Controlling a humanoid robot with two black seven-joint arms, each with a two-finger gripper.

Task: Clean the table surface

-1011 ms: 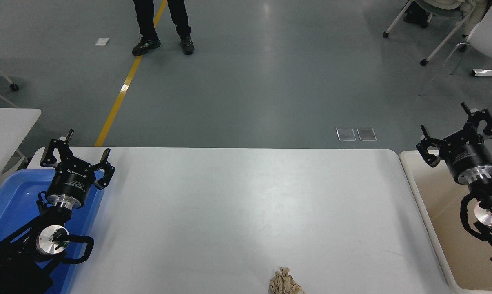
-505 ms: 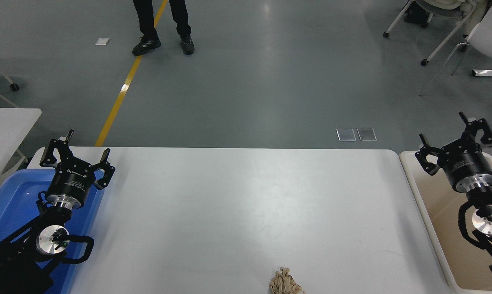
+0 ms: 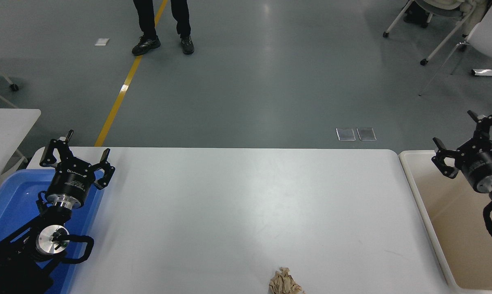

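Observation:
The table surface (image 3: 246,204) is a wide white top filling the lower middle of the head view. A crumpled tan paper wad (image 3: 284,282) lies on it at the near edge, partly cut off by the picture's bottom. My right gripper (image 3: 463,135) hangs open and holds nothing, above the beige bin (image 3: 442,228) at the far right, well away from the wad. My left gripper (image 3: 78,153) is parked open above the blue bin (image 3: 9,204) at the lower left.
A second white table (image 3: 5,122) shows at the left edge. A person's legs (image 3: 162,24) stand on the grey floor far beyond the table, beside a yellow floor line. Chairs on casters (image 3: 446,28) are at the top right.
My right arm has drawn back toward the right edge over the beige bin, its gripper still open. The left arm and the paper wad have not moved.

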